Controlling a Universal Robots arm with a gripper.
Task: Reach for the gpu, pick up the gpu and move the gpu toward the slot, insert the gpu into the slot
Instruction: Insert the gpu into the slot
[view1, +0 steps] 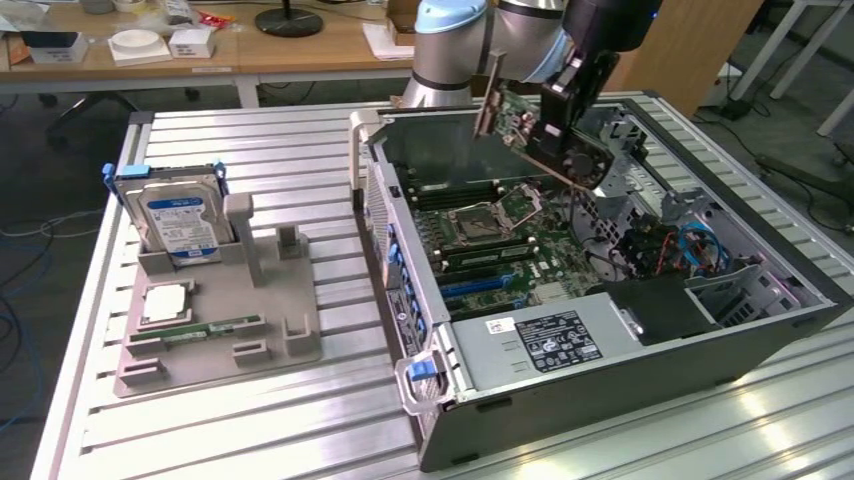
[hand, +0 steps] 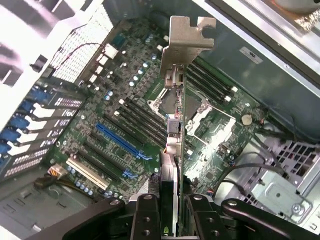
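The gpu (hand: 176, 125) is sitting edge-on in the gripper (hand: 173, 212), whose jaws are clamping the card by the edge nearest the wrist, one dark finger (hand: 145, 215) pressing on each face, while the pale metal bracket (hand: 187, 37) is pointing away from the wrist. Beyond the card, the green motherboard (hand: 125, 70) is lying open to view, and the card is hanging clear of it, touching nothing but the gripper. The slot (hand: 122, 141), long, narrow and blue, is standing empty off to one side of the card's line. In the exterior view the card is hanging tilted in the air above the far part of the open computer case (view1: 627, 380), with the square CPU socket (view1: 487, 215) lying between it and the blue connector. Judging by this, the reach and the pick-up are done and the carry toward the slot is under way. The card is not yet lined up over the connector, and the insertion is not yet done. Farther off, toward the exterior view's left, a blue-labelled hard drive (view1: 176, 215) is standing upright in a grey holder (view1: 267, 345) on the slatted metal table (view1: 267, 440), well apart from the case.
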